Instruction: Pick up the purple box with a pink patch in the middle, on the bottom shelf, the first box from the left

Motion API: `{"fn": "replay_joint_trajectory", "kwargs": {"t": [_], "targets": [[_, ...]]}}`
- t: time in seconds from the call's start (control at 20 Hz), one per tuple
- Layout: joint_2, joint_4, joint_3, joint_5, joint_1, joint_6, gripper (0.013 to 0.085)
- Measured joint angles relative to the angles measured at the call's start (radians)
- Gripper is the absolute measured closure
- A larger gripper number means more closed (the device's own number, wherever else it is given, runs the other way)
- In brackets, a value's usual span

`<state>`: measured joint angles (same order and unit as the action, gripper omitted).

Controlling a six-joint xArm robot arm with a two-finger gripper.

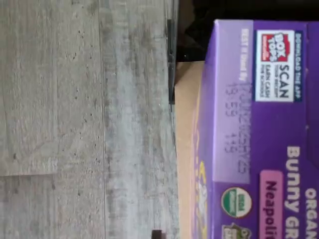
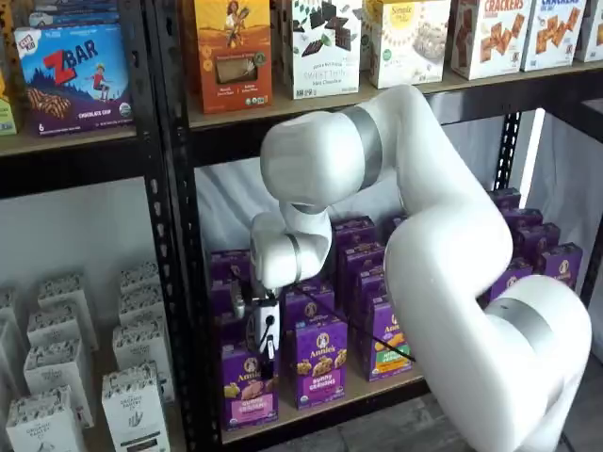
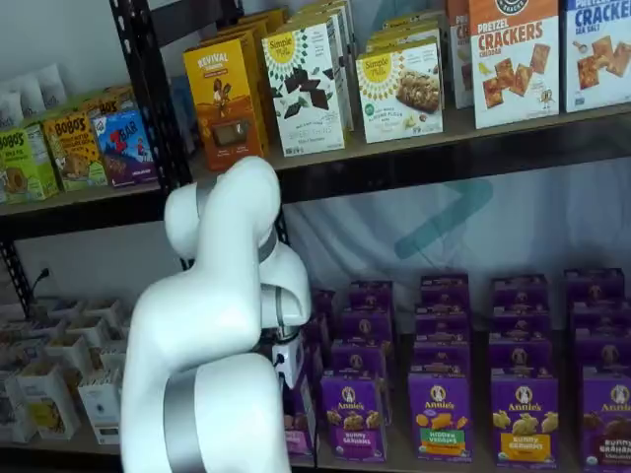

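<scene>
The purple box (image 2: 249,388) stands at the front left corner of the bottom shelf (image 2: 377,384), its pink patch (image 2: 247,406) facing out. In a shelf view the tool (image 2: 264,350) reaches low down beside the box; whether its fingers are apart or clamped on the box I cannot tell. The wrist view shows the box's top (image 1: 264,124) close up beside grey floor (image 1: 84,119).

We see the purple box (image 1: 259,124) is smooth cardboard with a soft shine. The bottom shelf (image 1: 185,149) looks like pale, matt wood. The floor (image 1: 84,119) is grey and rough. The arm (image 2: 443,235) is shiny white plastic.
</scene>
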<state>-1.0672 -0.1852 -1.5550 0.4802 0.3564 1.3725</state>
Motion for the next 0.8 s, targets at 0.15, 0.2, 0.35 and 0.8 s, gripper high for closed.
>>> {"fn": "replay_joint_trajectory", "kwargs": {"t": [0.15, 0.2, 0.35, 0.8], "targets": [[0.002, -0.001, 0.007, -0.013, 0.001, 0.000, 0.0370], [0.002, 0.000, 0.008, -0.016, 0.001, -0.001, 0.0370], [0.002, 0.002, 0.012, -0.028, 0.002, -0.003, 0.0410], [-0.010, 0.022, 0.003, -0.042, 0.005, -0.023, 0.0530]]}}
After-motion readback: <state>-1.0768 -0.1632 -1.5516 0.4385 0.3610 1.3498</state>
